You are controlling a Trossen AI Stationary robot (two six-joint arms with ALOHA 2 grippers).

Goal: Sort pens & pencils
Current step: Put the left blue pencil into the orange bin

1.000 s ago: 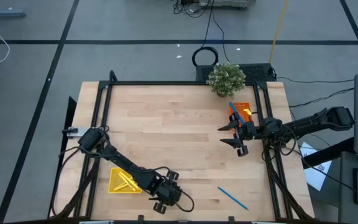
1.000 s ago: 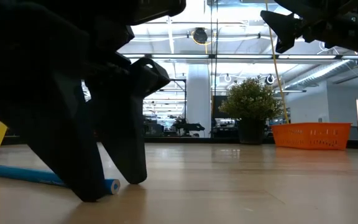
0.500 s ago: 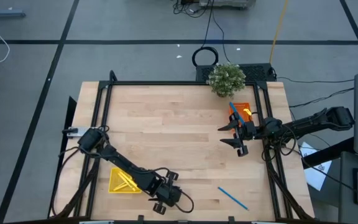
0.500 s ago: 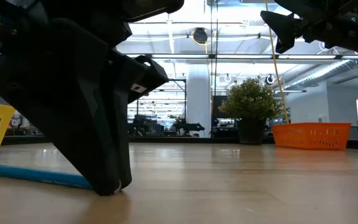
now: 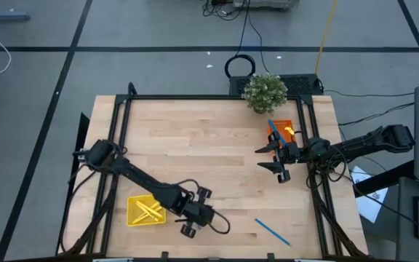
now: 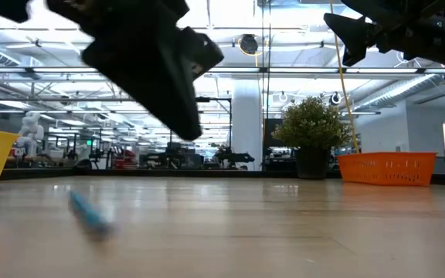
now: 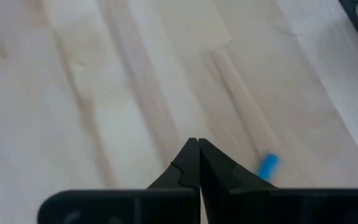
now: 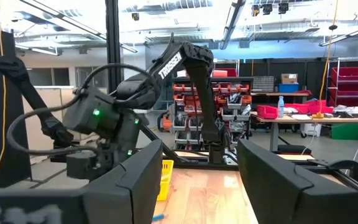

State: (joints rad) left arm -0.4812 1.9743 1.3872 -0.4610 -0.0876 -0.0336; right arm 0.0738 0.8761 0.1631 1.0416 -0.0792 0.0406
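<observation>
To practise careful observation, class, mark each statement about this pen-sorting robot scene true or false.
1. The left hand is open. False: its fingers are shut.
2. A thin blue stick lies on the wooden table near its front edge. True.
3. The yellow rectangular tray holds yellow sticks. True.
4. The right hand grips a blue stick. False: it is open and empty, beside the orange rectangular tray.
</observation>
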